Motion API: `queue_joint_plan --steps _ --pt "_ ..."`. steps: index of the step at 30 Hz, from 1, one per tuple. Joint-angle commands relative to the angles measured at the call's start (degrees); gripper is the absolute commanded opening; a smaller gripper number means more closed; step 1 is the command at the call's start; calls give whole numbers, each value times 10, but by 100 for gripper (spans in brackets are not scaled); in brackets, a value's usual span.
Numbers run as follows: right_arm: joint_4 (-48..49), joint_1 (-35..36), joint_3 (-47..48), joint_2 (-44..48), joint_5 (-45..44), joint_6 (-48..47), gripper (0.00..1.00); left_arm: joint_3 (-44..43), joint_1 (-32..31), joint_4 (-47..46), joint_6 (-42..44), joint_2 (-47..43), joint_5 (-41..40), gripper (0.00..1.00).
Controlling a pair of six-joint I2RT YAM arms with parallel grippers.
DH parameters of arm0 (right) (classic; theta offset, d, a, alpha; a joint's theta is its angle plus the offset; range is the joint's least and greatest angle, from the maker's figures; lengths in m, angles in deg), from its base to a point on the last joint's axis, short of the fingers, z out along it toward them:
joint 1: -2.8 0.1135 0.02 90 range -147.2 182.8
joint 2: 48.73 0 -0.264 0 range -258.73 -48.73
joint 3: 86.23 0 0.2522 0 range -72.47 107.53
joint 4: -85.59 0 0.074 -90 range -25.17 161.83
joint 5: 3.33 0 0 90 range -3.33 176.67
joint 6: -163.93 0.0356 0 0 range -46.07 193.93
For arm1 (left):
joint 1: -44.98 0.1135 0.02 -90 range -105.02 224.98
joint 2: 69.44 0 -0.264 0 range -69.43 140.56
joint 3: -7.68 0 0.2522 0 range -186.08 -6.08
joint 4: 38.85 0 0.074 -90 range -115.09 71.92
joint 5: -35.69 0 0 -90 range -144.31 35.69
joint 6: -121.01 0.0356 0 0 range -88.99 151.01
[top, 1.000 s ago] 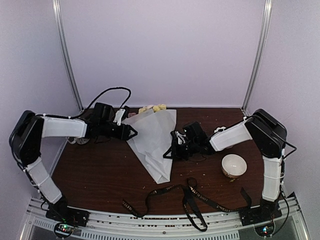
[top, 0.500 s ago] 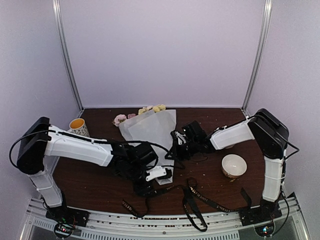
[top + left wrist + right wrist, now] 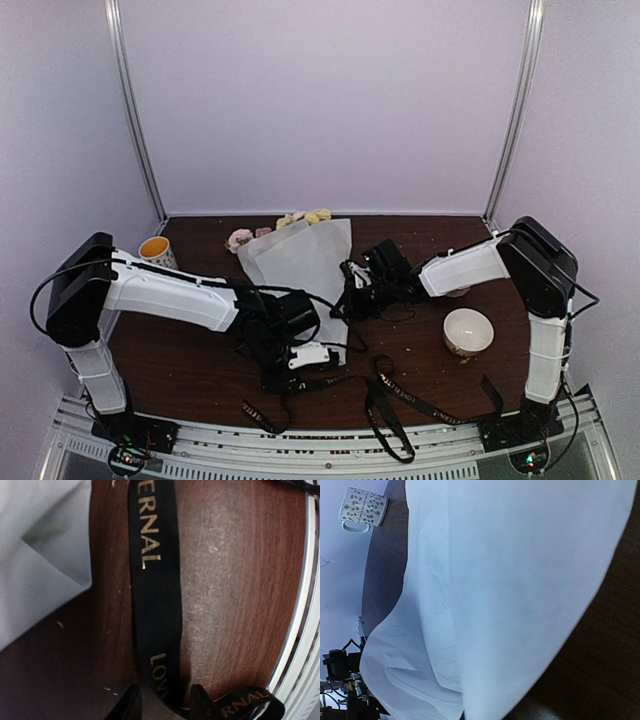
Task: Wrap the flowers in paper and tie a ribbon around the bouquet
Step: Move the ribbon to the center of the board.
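Currently the left gripper (image 3: 298, 368) is low over the front of the brown table (image 3: 190, 372), at the left part of the ribbon (image 3: 400, 395), a long black strip that runs in loose loops along the near edge, close to the metal rail (image 3: 300, 440). From the left wrist camera the ribbon (image 3: 155, 605) lies flat on the wood, gold letters showing along it, and passes straight between the two dark fingertips (image 3: 131, 706) at the bottom of that view. The jaws stand apart, one finger on each side of the strip, and the ribbon is not pinched or lifted. A corner of the paper (image 3: 40, 540) lies just to one side of it. The bouquet (image 3: 312, 245) rests in the middle of the table with its narrow end toward the arms and its wide end toward the back wall, where the flowers (image 3: 305, 216) show as yellow blooms at the rim and pink ones just to their left. The right gripper (image 3: 352, 290) sits against the right edge of the paper cone. Its jaws are closed, but its fingers do not show in its own camera, which is filled almost wholly by the pale sheet, so whether a fold is caught between them cannot be told. A patterned mug (image 3: 153, 250) stands at the back left, and a white bowl (image 3: 468, 330) sits near the right arm, apart from the bouquet.
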Motion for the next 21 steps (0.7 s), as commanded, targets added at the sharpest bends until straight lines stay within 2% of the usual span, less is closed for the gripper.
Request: queue_joint_plan --steps 1,2,5,7,8,11,12,15,18,21 --pt "-7 3 13 28 -9 -7 0 -9 -3 28 15 15 28 29" --pt "-7 3 12 30 -10 -8 0 -8 -3 27 15 13 29 30" --pt "-14 3 13 33 -13 -12 0 -9 -3 29 14 16 34 40" --pt "-19 3 16 31 -14 -16 0 -15 -4 33 12 28 39 41" --pt "-21 3 17 33 -15 -18 0 -19 -5 35 11 35 43 37" --pt "-20 3 17 34 -14 -16 0 -23 -6 42 9 43 40 7" --pt "-20 3 18 34 -14 -16 0 -20 -6 42 9 39 36 0" --pt "-25 4 23 37 -10 -16 0 2 -4 18 -9 14 -11 0" --pt "-33 4 27 46 -5 -17 0 35 23 -22 -62 -8 -76 0" --pt "-32 4 31 52 6 -8 0 70 67 -57 -116 -16 -75 0"
